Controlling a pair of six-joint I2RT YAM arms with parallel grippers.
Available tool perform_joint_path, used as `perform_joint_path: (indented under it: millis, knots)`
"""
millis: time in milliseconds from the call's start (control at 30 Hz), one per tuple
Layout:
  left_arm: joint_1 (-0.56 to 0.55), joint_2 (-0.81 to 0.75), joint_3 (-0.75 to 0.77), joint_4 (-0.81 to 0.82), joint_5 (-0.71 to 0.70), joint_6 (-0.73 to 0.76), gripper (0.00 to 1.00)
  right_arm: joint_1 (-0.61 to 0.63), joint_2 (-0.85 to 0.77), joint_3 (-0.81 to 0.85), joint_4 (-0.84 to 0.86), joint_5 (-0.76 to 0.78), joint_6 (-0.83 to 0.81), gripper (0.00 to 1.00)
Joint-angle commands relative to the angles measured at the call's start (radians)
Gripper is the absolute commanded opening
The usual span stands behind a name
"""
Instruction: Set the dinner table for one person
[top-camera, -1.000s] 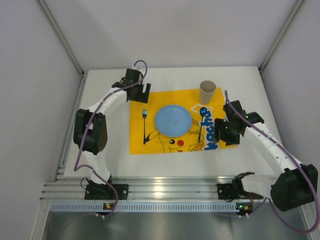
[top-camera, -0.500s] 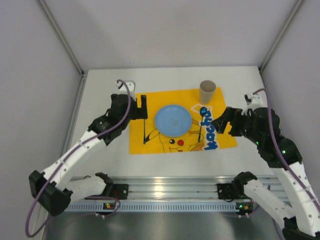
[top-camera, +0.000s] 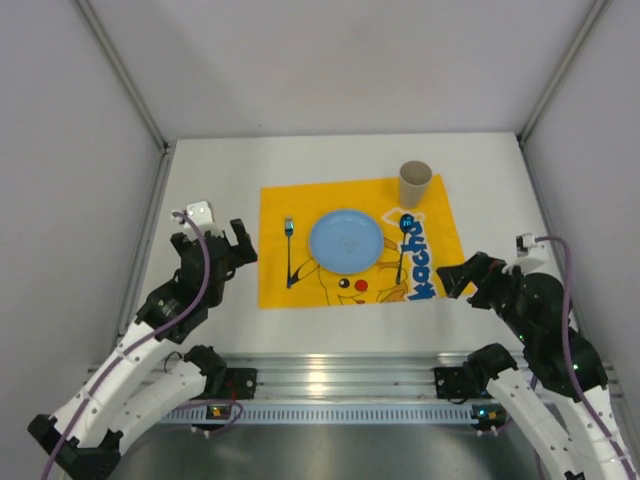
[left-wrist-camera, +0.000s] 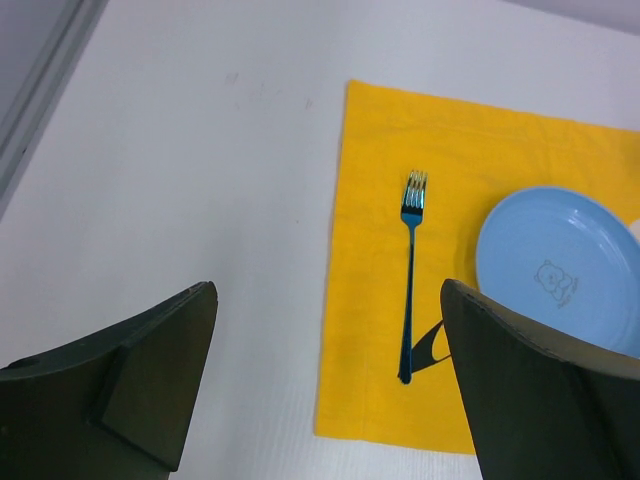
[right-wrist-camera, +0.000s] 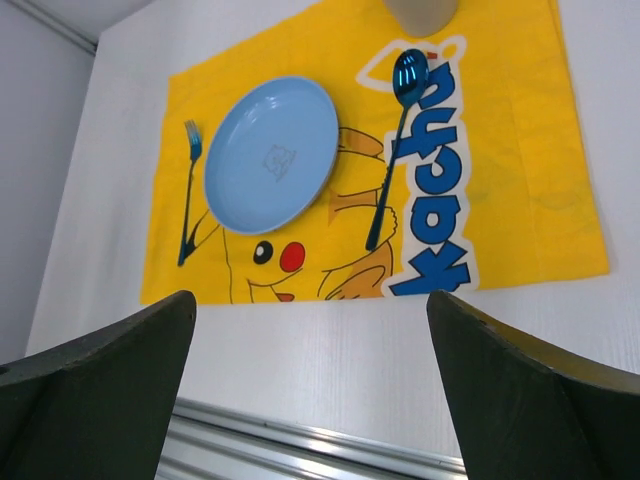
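The white worktop (top-camera: 215, 180) fills the floor of the booth under both arms. At its middle lies a yellow Pikachu-print cloth mat (top-camera: 450, 240) carrying a blue plate (top-camera: 346, 240), a blue fork (top-camera: 290, 255) to the plate's left, a blue spoon (top-camera: 402, 250) to its right, and a beige cup (top-camera: 415, 183) at the far right corner. Fork and spoon both run near-to-far, handles toward the arms' bases, on either side of the plate. The left jaws hang spread and empty over bare worktop just left of the mat, so the fork lies ahead and to their right. The right jaws, also spread and empty, hover by the mat's near right corner, with the spoon ahead and to their left. The left arm (top-camera: 150, 320) is nearer the fork, the right arm (top-camera: 545, 320) nearer the spoon and cup. Half a second ago both sets of jaws reached over the mat's side edges. Now both have risen and the left has drawn back toward the near rail, while every piece sits where it was. The place looks fully laid, so what remains is probably only retreating clear of it.
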Motion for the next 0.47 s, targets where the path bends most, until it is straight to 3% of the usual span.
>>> perform_joint_path:
  millis: [0,433]
  knots:
    - [0.000,-0.068,-0.006,-0.042,-0.076,-0.019,0.98,0.005,-0.003,0.011,0.016,0.053,0.014,1.00]
    - [0.000,-0.067,0.008,-0.056,-0.099,0.024,0.99,0.003,0.020,0.032,-0.070,0.120,0.069,1.00]
